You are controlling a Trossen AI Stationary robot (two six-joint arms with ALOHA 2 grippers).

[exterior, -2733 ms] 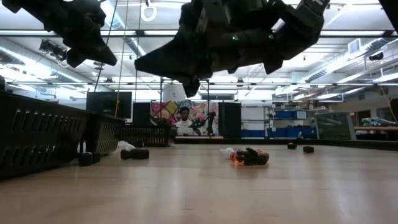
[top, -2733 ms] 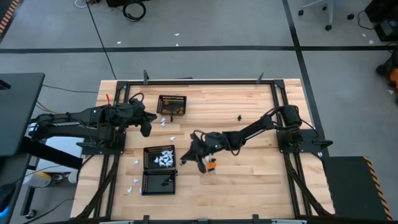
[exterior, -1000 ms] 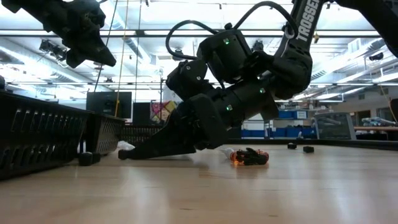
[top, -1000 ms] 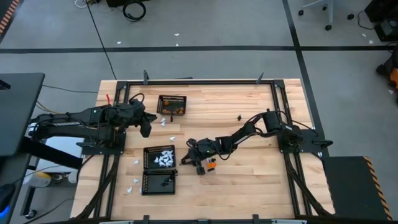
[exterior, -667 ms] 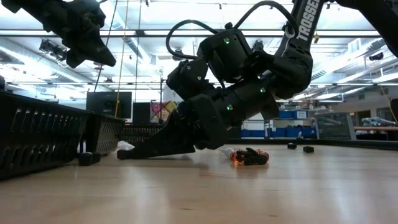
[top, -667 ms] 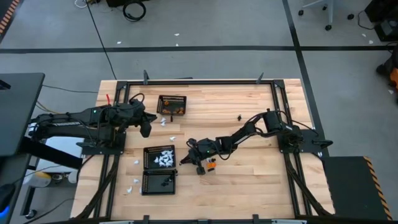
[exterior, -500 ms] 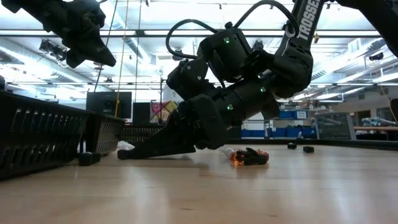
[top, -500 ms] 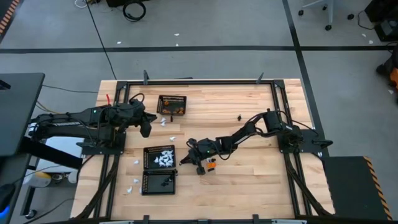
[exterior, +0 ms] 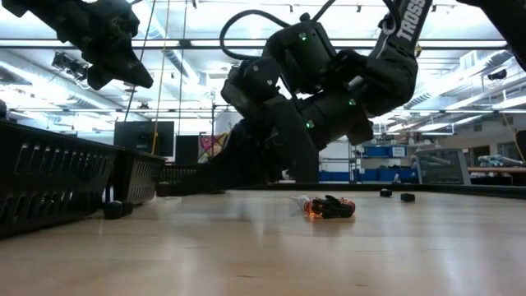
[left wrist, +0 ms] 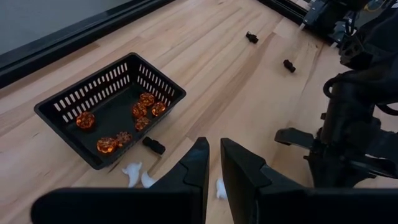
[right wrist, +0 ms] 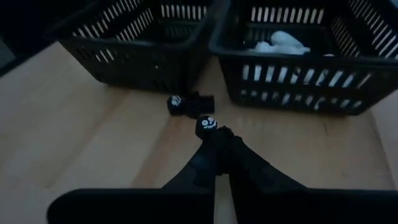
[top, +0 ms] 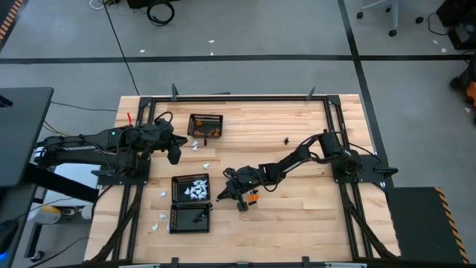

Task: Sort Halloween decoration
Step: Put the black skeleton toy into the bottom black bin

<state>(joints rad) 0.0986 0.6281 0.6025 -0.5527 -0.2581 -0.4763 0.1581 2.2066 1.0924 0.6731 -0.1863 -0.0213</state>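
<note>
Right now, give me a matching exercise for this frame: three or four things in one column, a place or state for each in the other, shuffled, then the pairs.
Things:
1. orange pieces
2. white pieces
3. black piece with a white face
4. left gripper

Places or states:
A. pinched at the right gripper's fingertips
B. in the middle basket
C. hanging above the table, holding nothing
D. in the far basket

Pairs: 1-D, 2-B, 3-A, 4-C
</note>
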